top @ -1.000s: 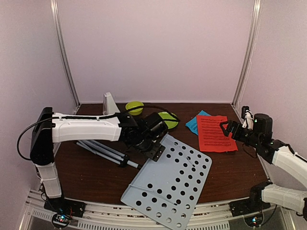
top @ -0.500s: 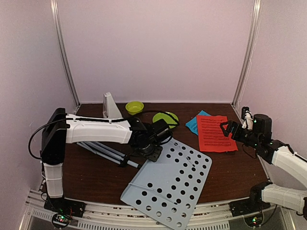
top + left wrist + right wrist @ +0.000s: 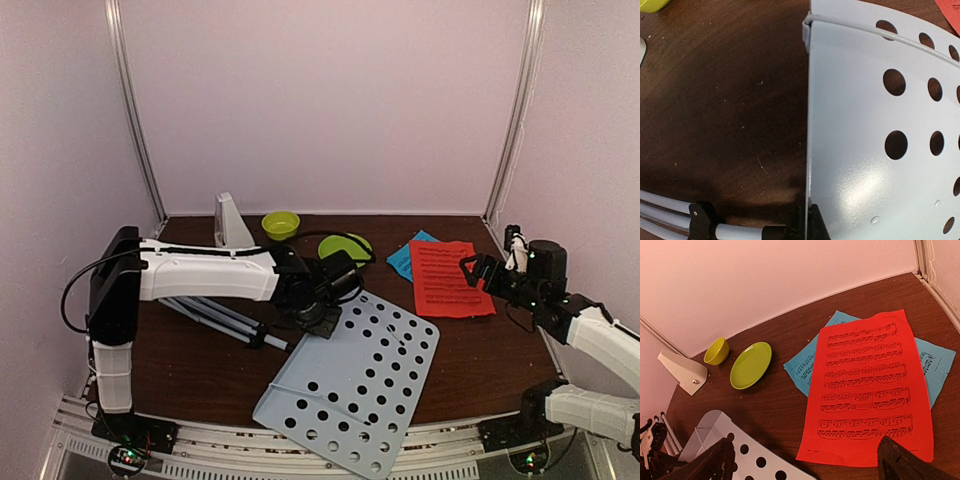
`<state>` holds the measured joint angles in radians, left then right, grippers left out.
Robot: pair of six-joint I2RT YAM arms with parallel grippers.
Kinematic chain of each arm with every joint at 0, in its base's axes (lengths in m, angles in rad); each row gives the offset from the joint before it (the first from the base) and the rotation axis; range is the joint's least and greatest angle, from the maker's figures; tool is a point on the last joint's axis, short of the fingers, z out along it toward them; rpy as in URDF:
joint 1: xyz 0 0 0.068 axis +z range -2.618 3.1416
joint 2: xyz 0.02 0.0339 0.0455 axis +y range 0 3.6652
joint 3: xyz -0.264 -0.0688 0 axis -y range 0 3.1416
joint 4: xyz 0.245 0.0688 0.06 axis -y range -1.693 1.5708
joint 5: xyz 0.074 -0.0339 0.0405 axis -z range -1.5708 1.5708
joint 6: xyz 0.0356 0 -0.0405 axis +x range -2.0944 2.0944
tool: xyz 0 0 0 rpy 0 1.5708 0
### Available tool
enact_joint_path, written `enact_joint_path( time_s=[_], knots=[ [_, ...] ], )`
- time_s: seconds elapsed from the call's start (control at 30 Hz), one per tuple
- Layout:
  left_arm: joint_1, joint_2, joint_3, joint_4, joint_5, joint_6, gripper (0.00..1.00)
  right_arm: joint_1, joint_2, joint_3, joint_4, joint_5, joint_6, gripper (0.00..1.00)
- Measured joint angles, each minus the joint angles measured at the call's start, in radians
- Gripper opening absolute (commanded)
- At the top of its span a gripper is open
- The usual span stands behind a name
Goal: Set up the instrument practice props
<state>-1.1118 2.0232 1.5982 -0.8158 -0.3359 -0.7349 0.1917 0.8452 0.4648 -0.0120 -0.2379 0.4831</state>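
On the middle of the dark wood-grain table, toward its front edge, the music-stand desk lies flat. It is a pale grey panel with rounded corners, pierced by rows of round holes, and its near corner reaches past the table's front edge. The left wrist view shows the desk as smooth painted metal with a soft glossy highlight. A thin folded lip runs along its straight side, and a thin wire arm runs across the top.

The left gripper sits at the desk's far left corner. Its black fingertips are pressed in on either side of that lip, pinching it.

Just left of the desk, the folded tripod lies on the table under the left arm, a bundle of slim grey tubes with black joints.

At the back left the metronome stands upright, a small whitish pyramid. A lime-green bowl and a lime-green plate lie to its right.

At the right rear, the red sheet, flat paper printed with black staves, overlaps the blue sheet. The right gripper hangs above the red sheet's near edge with its fingers spread wide, holding nothing.
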Motion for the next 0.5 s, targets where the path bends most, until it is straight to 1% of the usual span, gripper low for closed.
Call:
enact_joint_path(
  time_s=[0.17, 0.27, 0.33, 0.5],
  knots=[
    [0.006, -0.032, -0.019, 0.014, 0.019, -0.016, 0.00, 0.000, -0.048, 0.000, -0.003, -0.001, 0.003, 1.00],
    [0.026, -0.121, -0.103, 0.077, 0.056, -0.037, 0.00, 0.000, -0.087, 0.000, -0.010, -0.001, 0.003, 1.00],
    [0.037, -0.179, -0.135, 0.089, 0.073, -0.047, 0.00, 0.000, -0.122, 0.000, -0.013, -0.002, 0.002, 1.00],
    [0.046, -0.302, -0.143, 0.091, 0.067, -0.062, 0.00, 0.000, -0.221, -0.004, -0.012, 0.008, 0.004, 1.00]
  ],
)
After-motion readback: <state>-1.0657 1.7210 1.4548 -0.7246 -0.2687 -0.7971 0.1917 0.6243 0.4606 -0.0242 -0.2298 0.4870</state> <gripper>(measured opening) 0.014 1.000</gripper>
